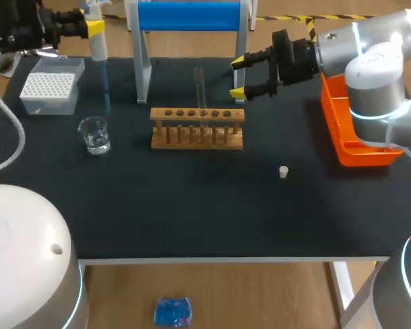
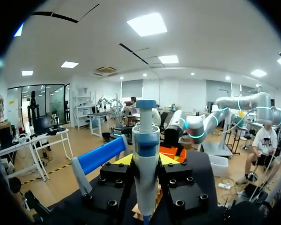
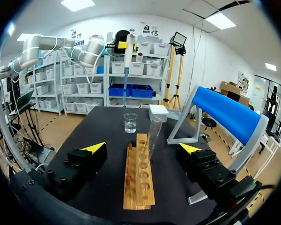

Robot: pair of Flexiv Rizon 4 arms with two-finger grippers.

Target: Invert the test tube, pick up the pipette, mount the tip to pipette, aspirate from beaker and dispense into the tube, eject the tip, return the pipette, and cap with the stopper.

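Note:
My left gripper [image 1: 90, 27] is shut on the white pipette [image 1: 98, 42], held upright at the back left, its thin tip hanging over the glass beaker [image 1: 94, 135]. In the left wrist view the pipette [image 2: 145, 159] stands between the yellow-tipped fingers. A clear test tube [image 1: 200, 86] stands upright in the wooden rack [image 1: 197, 128]. My right gripper [image 1: 238, 77] is open, just right of the tube and apart from it. In the right wrist view the tube [image 3: 153, 136] and rack [image 3: 138, 176] lie ahead, between the spread fingers. A small white stopper [image 1: 283, 172] lies on the mat.
A white tip box [image 1: 49, 86] sits at the back left beside the beaker. The blue-topped pipette stand [image 1: 188, 17] rises behind the rack. An orange tray [image 1: 353, 130] lies along the right edge under my right arm.

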